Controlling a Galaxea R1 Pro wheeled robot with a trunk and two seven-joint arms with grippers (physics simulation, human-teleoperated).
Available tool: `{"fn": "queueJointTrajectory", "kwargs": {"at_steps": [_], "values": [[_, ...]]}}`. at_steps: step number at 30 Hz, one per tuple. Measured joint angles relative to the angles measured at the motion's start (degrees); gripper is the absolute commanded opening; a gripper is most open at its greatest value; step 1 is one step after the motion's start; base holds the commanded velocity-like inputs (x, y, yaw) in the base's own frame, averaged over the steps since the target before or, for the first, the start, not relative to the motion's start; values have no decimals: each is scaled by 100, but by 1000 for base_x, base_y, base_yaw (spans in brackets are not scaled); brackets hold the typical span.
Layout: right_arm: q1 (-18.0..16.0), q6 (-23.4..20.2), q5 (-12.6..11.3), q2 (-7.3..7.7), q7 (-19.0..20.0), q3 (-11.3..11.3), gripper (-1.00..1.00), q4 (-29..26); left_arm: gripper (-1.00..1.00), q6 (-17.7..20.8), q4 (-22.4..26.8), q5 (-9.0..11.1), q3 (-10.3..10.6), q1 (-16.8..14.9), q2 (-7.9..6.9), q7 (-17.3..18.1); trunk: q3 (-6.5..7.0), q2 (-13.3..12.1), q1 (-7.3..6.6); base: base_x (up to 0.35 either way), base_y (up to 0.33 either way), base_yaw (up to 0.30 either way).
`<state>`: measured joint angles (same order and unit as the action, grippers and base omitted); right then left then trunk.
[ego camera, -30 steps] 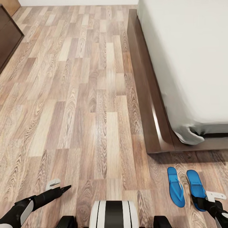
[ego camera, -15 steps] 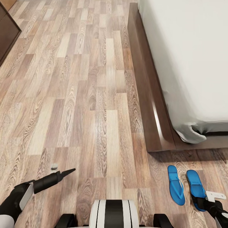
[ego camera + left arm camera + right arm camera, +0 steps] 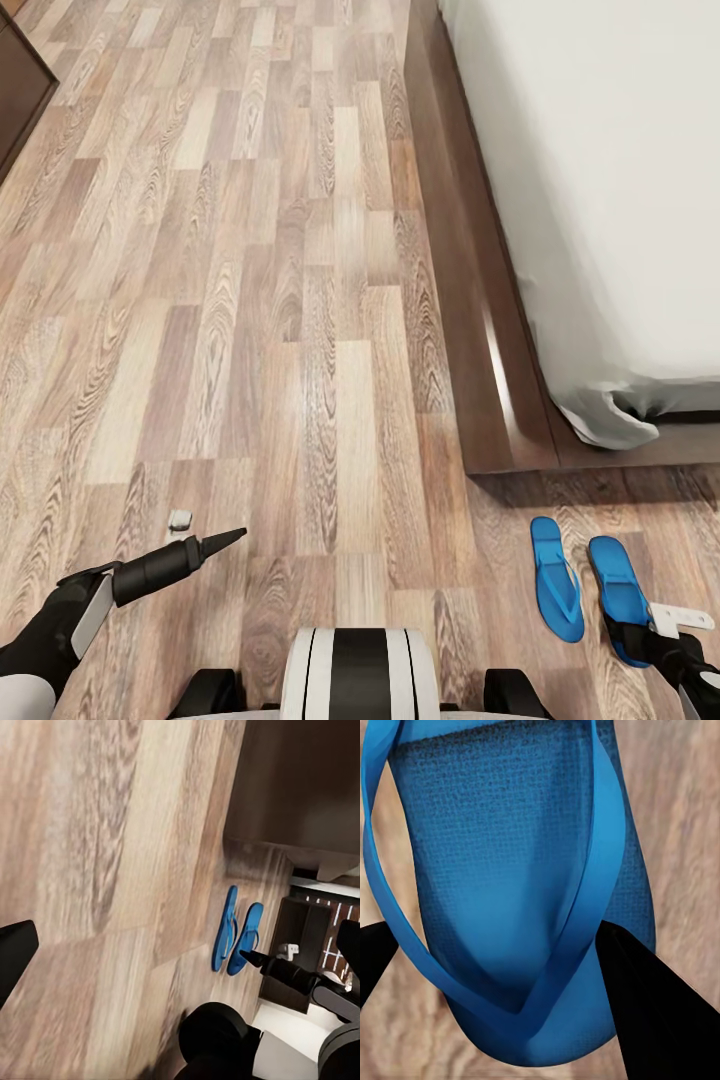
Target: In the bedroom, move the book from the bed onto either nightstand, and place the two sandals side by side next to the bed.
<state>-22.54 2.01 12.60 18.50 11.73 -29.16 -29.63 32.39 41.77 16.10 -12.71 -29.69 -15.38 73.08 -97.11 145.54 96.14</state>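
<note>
Two blue sandals, one (image 3: 556, 580) and the other (image 3: 618, 590), lie side by side on the wood floor just off the foot corner of the bed (image 3: 500, 400), which has a dark frame and a grey mattress. My right gripper (image 3: 628, 632) is at the near end of the right-hand sandal. In the right wrist view that sandal (image 3: 510, 870) lies between its black fingers (image 3: 649, 1005), which stand apart but hold it by its strap. My left gripper (image 3: 225, 538) hovers open over bare floor at the near left. Its wrist view shows both sandals (image 3: 236, 930). The book and nightstand are out of view.
A dark wooden piece of furniture (image 3: 20, 90) stands at the far left edge. Wide plank floor (image 3: 280, 300) runs between it and the bed. My own base (image 3: 350, 675) is at the bottom of the head view.
My left gripper has moved forward and a little up over the floor. The head view has shifted slightly. The left-hand sandal stays where it was; the right-hand one moves with my right gripper.
</note>
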Motion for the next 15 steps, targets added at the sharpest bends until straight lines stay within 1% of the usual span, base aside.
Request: {"fn": "queueJointTrajectory", "kwargs": {"at_steps": [4, 10, 15], "values": [[-4, 0, 0, 0, 0, 0, -100, -1, 100, -2, -5, 0, -1, 0, 0, -7, 0, 0, 0, 22, 0, 0], [-1, 0, 0, 0, 0, 0, -100, 0, 100, -1, -5, -1, -3, 0, 0, -8, 0, 0, -3, 235, 25, 0], [-1, 1, 0, 0, 0, 0, -100, -1, 100, -2, -10, 4, -9, 0, 0, -9, 0, 0, 0, 54, 4, 0]]}}
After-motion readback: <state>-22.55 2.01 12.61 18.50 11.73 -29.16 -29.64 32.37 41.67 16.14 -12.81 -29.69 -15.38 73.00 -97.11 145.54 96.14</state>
